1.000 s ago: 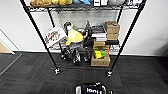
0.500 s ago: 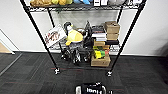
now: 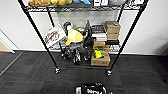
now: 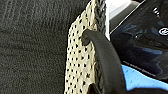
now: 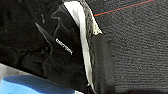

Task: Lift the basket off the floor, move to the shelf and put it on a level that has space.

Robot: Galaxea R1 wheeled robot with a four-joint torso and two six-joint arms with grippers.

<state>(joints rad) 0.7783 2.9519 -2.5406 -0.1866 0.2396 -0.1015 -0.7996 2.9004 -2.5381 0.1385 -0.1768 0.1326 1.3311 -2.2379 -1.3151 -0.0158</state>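
Little has moved since a moment ago. From the head view, the basket (image 3: 93, 89) sits on the striped dark floor (image 3: 30, 75), just before the black wire shelf (image 3: 82, 37). By the left wrist, its cream knobbly wall and dark handle (image 4: 105, 57) loom close. By the right wrist, its black pouch (image 5: 50, 50) shows. Fingers: cannot tell.

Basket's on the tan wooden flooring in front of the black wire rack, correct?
No. The head view shows the basket on the dark grey carpet, not wooden flooring. It is in front of the black wire rack, as you said.
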